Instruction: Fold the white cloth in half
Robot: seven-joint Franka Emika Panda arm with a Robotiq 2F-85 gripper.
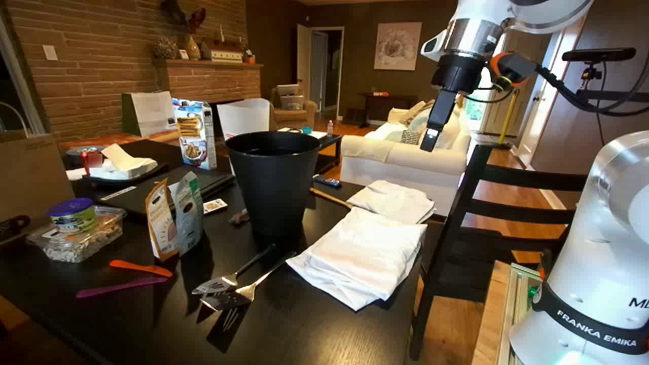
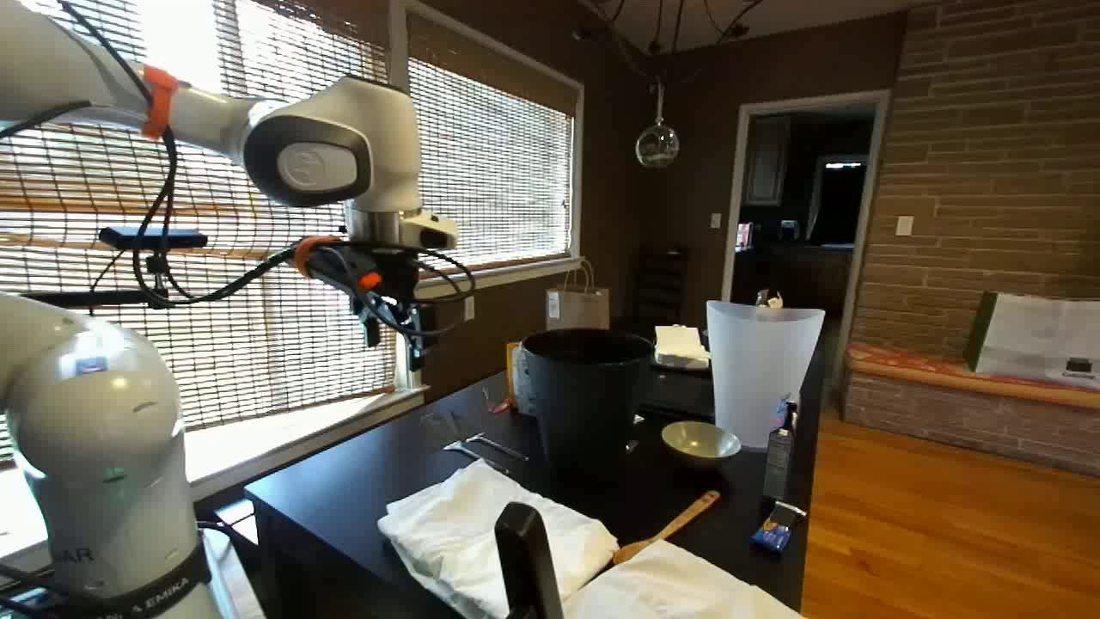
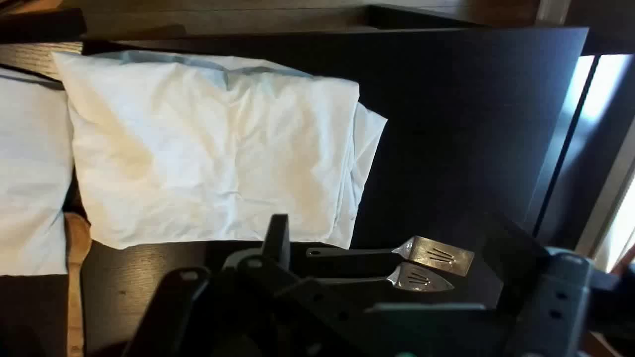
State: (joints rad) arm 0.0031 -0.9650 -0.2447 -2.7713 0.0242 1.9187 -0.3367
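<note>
While its fingers [image 3: 279, 240] stand wide apart in the wrist view with nothing between them, the end effector [image 2: 394, 348] hangs well above the table [image 1: 324, 334], touching nothing. Its body is dark and blurred in the wrist view.

Below it, the white cloth [image 3: 213, 153] lies on the table in thick, wrinkled layers, a lower one poking out past the top at one short end. Just off that end's corner lie two metal spatulas [image 3: 439, 255], one handle running out of sight behind the end effector. At the opposite short end is a second cloth [image 1: 390, 200]; whether the two overlap, I can't tell. It is cut off in the wrist view and in an exterior view, where a dark post [image 2: 527, 559] also hides part of the white cloth. A wooden spoon [image 3: 74, 277] has its bowl by the gap between the cloths.

One long side of the white cloth runs close to the table's edge, a chair [image 1: 522, 211] beyond. Past the poking layer, bare table reaches to the table's end. Off the other long side stands an upright black bin [image 1: 276, 187], its inside too dark to make out.
</note>
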